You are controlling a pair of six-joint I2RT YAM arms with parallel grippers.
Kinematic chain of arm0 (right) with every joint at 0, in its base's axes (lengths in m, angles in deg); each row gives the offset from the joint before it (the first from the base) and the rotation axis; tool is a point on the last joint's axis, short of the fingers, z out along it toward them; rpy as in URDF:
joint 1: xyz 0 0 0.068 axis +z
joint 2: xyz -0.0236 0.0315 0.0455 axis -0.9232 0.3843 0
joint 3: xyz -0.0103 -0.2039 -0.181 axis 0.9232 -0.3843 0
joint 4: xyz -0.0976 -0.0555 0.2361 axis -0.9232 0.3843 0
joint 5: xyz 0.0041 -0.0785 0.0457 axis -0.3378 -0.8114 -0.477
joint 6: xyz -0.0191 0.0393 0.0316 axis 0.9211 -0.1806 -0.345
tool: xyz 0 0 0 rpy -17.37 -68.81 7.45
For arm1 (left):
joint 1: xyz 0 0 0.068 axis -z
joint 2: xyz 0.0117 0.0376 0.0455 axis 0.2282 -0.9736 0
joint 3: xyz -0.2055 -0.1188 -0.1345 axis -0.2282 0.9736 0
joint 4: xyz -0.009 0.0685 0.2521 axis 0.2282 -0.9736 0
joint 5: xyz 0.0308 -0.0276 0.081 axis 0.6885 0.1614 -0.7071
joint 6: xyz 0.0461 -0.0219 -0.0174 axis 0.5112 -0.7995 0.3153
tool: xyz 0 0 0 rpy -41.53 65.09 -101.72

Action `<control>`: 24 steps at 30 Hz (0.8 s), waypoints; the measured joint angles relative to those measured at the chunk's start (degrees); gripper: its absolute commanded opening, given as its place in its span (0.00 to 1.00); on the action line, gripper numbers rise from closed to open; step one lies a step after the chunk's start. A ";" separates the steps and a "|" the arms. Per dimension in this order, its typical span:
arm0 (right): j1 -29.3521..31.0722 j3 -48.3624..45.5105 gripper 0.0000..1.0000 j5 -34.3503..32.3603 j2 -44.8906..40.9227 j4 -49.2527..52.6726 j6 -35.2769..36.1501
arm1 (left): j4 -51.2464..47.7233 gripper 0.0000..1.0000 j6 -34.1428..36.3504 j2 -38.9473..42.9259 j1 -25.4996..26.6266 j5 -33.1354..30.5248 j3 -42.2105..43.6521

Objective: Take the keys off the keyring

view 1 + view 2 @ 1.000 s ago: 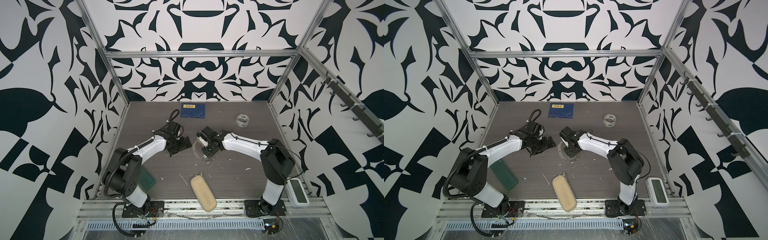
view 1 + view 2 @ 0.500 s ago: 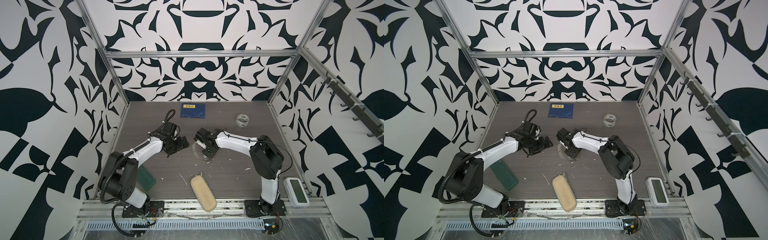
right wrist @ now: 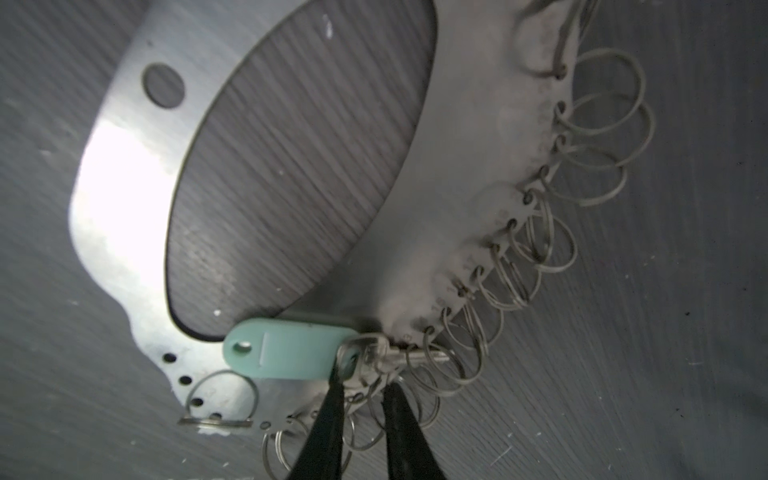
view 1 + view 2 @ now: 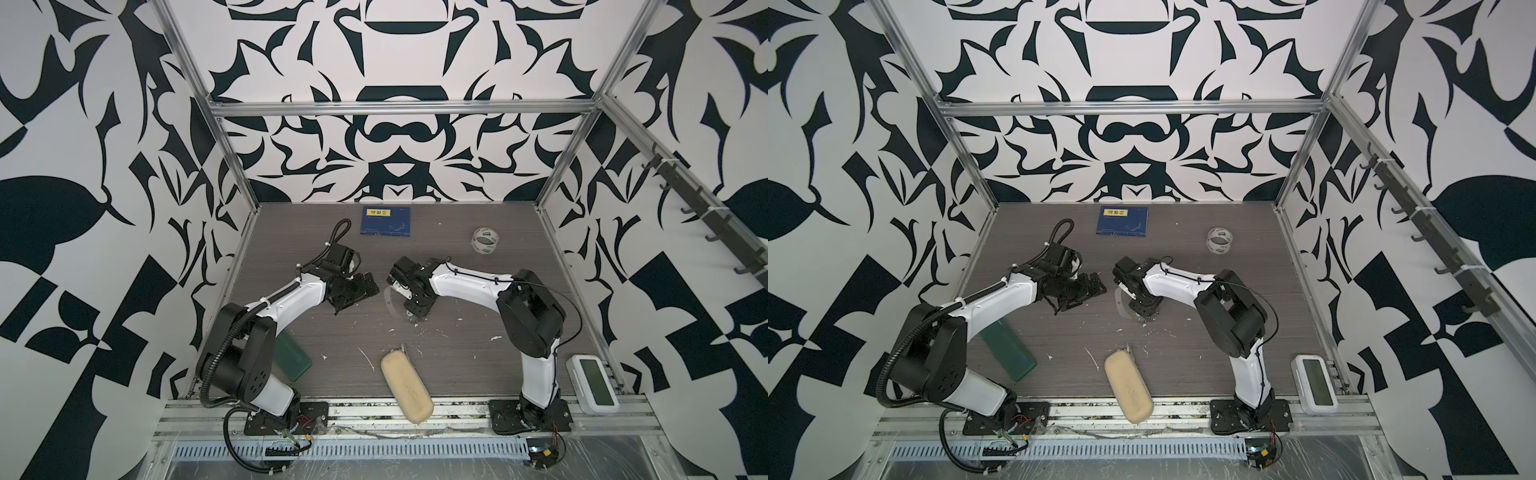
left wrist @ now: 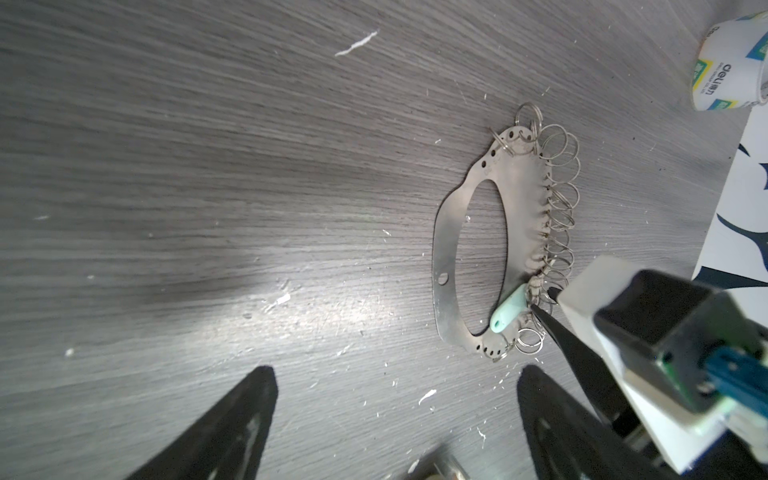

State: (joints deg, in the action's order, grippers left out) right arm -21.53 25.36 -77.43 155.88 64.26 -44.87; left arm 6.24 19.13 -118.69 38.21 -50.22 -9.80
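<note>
Keyring (image 5: pixel 444 249) lies flat at 3 o'clock of the wide-open, empty left hand (image 5: pixel 397 370). Right hand (image 3: pixel 365 382), jaws narrowly apart, tips at the key (image 3: pixel 376 353); grip unclear. Best: pin keyring, pinch key squarely.

The tape roll (image 5: pixel 731 62), well beyond the left claw (image 5: pixel 397 374) and past the keyring (image 5: pixel 523 187), bears the brand "deli" with two Chinese characters; a finer line beneath is too small to read. The blue card (image 4: pixel 386 222), farther back from that claw, carries a yellow label (image 4: pixel 377 212) with illegible print. Stamped marks by the keyring's holes, next to the right claw (image 3: pixel 365 382), are blurred.
</note>
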 measured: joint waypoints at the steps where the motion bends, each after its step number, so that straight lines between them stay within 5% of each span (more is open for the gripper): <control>1: 0.09 0.00 0.24 0.24 0.00 0.00 0.04 | -0.02 0.95 0.00 0.00 0.00 0.00 0.00; 24: 1.75 -0.26 0.19 -3.56 -0.02 -0.87 0.44 | -0.09 0.94 -0.02 0.00 0.00 0.00 0.00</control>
State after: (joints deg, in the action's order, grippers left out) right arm -19.78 25.10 -81.00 155.86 63.39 -44.43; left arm 6.15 19.11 -118.69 38.21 -50.22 -9.80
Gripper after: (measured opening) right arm 0.202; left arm 0.944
